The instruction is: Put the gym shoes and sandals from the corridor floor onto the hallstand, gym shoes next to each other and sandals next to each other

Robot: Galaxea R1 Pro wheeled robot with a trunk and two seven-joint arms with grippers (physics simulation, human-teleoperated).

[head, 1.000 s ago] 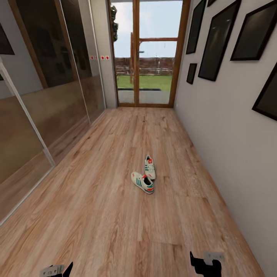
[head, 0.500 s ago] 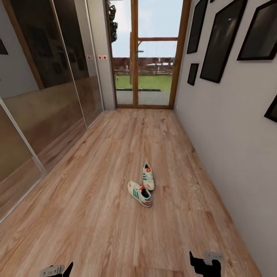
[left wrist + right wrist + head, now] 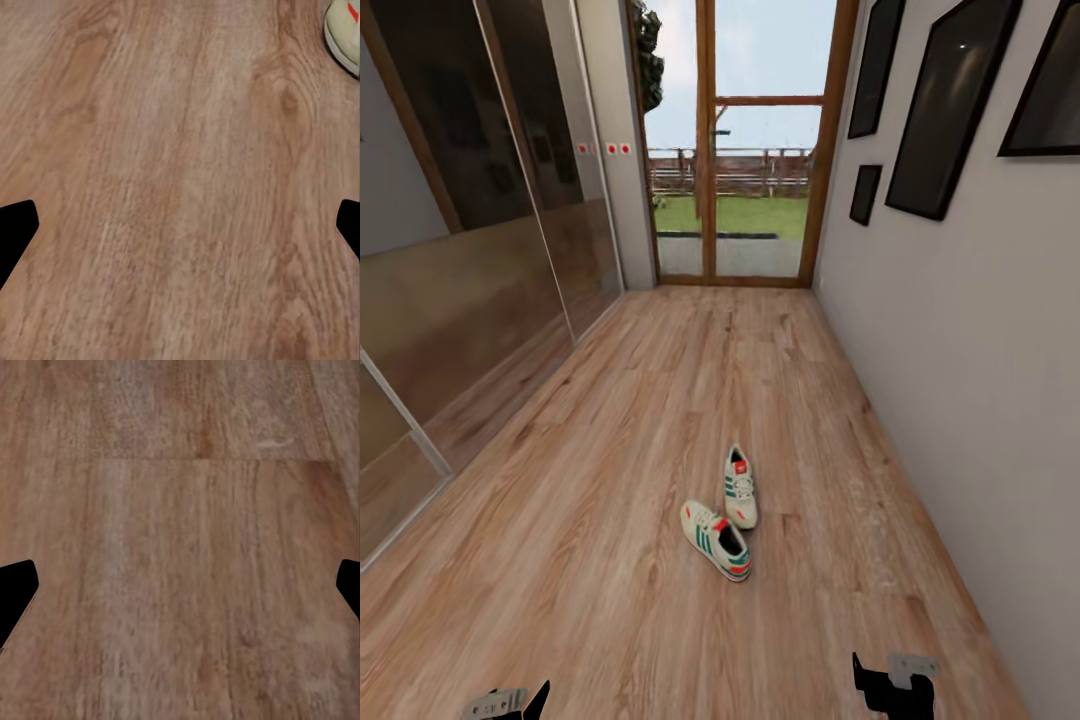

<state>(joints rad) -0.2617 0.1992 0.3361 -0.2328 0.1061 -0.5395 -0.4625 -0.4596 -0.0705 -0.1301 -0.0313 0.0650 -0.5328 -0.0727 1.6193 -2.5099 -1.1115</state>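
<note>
Facing the glass door [image 3: 745, 190], I have nothing on the rack yet: both gym shoes [image 3: 722, 515] lie on the floor [image 3: 610, 480], touching, between me and the door. My left jaws [image 3: 180, 225] and right jaws [image 3: 180, 585] hang spread wide and empty over bare planks. Mirrored wardrobe doors [image 3: 470, 270] and framed pictures [image 3: 950, 100] flank the shoes; nothing blocks them.

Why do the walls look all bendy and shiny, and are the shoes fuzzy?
Head view: the wide lens stretches the edges, so the picture frames lean outward; the glossy wall panels mirror the wood floor; daylight comes through the glass door; the two gym shoes look a little soft, with faint shadows. Left wrist view: the floor grain is blurry, and one shoe is cut off at the corner.
</note>
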